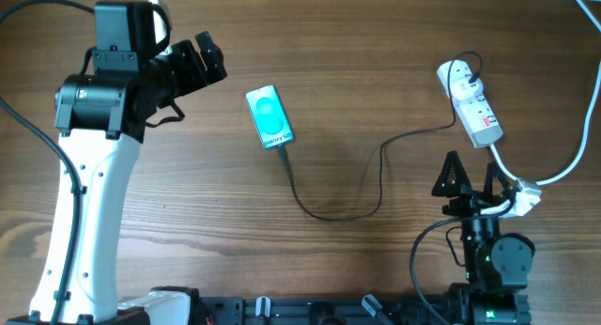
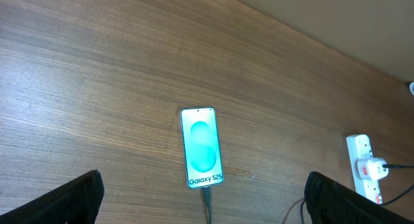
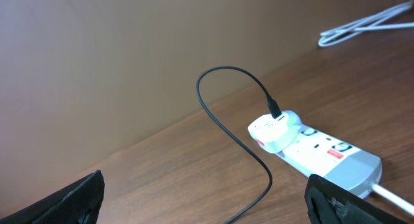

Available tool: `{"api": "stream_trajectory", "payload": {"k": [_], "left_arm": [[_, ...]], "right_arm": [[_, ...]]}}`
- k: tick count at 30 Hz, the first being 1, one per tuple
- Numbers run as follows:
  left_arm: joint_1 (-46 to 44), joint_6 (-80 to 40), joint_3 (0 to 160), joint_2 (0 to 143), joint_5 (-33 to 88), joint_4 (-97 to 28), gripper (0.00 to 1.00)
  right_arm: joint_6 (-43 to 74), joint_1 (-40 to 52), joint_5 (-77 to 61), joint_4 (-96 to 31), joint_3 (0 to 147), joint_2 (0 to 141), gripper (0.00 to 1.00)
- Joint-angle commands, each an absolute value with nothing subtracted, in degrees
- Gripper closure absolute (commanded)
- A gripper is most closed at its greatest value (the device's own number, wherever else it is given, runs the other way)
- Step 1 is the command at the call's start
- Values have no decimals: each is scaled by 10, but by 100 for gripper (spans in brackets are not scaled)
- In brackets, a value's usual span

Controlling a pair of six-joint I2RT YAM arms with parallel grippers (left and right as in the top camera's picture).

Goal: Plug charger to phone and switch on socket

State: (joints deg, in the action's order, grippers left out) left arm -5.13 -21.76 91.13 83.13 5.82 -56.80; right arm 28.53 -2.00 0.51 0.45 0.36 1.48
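Left gripper (image 1: 208, 60) held above the table (image 1: 376, 43) on the left side, fingers spread wide, nothing between them. Ahead of it, flat on the wood, the phone (image 1: 269, 116), light blue face up, teal oval in the middle, small text at the end nearer the robot. Joined to that end, the charger (image 1: 338, 212), thin black cable looping across the table and up to a white adapter (image 1: 460, 76) seated in the socket (image 1: 484, 118). Right gripper (image 1: 472, 181) just short of the socket's near end, likewise spread wide and empty. Beside it, the thick white cord (image 1: 586, 128), curving away along the right edge. Switch position too small to tell.
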Motion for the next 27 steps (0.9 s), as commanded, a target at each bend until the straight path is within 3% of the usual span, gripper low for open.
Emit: {"api": "stream_trajectory", "payload": {"k": [1,22,27], "left_arm": [[-49,-215,912,826,55,-567,0],[-49,-215,912,826,55,-566,0],[-50,-213,900,781,-15,-606,0]], "right_arm": [[228,-14,17,6,3,2,0],[227,-15,17,6,3,2,0],[227,-15,17,6,3,2,0]]}}
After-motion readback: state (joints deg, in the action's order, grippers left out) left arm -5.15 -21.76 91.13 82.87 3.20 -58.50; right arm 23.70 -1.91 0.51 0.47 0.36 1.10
